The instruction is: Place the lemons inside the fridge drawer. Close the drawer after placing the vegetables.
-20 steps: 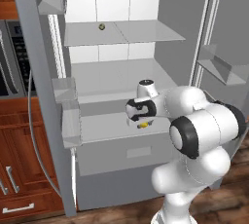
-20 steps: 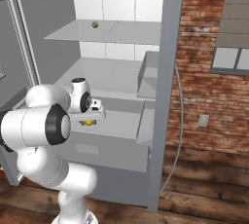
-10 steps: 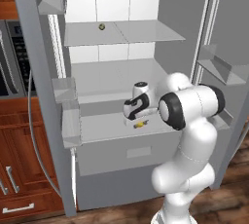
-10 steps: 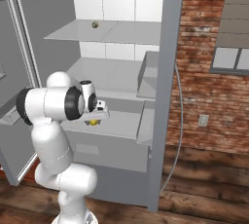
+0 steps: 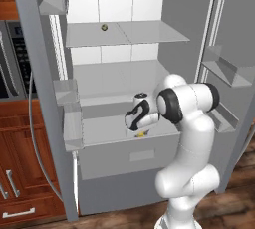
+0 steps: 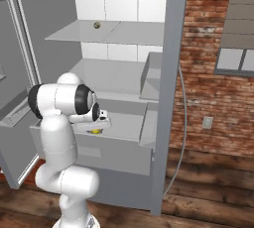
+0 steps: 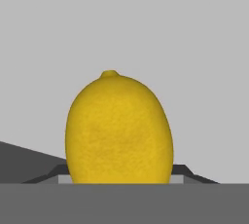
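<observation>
Your arm has swung its elbow right since a second ago; the gripper [image 5: 141,132] has come down around the smooth bright-yellow oval lemon [image 7: 119,129], low over the open wide light-grey fridge drawer [image 5: 130,156], near its front.

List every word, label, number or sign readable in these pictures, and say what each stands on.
None can be read. The small rectangular mark on the wide light-grey fridge drawer is blank, the bright-yellow oval lemon has plain skin, and the dark appliance panel beside the fridge shows faint lines too small to read.
</observation>
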Available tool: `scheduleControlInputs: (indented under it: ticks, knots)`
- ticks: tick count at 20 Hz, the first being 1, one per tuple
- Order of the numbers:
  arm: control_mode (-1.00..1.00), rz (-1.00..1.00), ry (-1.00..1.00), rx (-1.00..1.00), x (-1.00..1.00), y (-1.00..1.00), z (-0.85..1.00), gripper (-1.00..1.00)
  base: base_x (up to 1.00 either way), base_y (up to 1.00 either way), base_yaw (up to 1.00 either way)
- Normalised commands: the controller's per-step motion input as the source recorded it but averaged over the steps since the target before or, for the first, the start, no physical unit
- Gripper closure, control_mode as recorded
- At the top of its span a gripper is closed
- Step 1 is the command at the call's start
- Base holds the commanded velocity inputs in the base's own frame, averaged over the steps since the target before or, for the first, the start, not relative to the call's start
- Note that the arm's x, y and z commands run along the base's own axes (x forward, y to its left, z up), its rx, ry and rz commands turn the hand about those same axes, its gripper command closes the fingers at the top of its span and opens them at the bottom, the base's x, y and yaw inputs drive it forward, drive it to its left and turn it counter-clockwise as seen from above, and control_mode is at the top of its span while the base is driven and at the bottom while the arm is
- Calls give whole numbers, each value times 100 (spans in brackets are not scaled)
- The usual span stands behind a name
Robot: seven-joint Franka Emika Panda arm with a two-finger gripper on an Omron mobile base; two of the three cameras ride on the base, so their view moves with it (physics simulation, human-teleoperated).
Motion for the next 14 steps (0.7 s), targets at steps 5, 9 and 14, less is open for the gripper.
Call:
scheduleControlInputs:
  ticks: [5, 9, 14]
  knots:
    - [-100, 0, 0, 0, -29, 7, -38, 100, 0, 0, 0]
    - [-100, 0, 0, 0, -62, 0, 0, 100, 0, 0, 0]
    - [-100, 0, 0, 0, -70, 0, 0, 100, 0, 0, 0]
